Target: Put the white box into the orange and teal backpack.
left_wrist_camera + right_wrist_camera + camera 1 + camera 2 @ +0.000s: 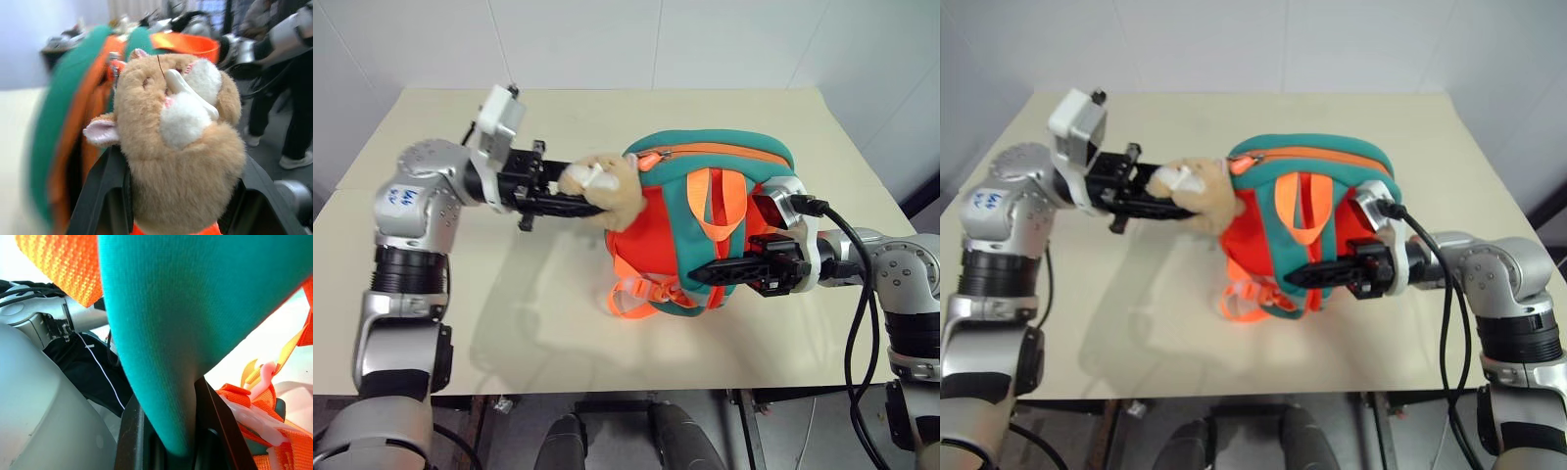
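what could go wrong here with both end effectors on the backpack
The left end effector is around the tan plush animal charm, not the small orange and teal fabric backpack itself; pulling may strain the charm instead of opening the bag. The right end effector pinches only a teal strap, so the upright bag could tip or slip.

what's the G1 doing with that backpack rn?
It has the orange and teal backpack on the table between both arms. The right gripper is shut on a teal strap; the left gripper is around the tan plush charm. The zipper looks partly open.
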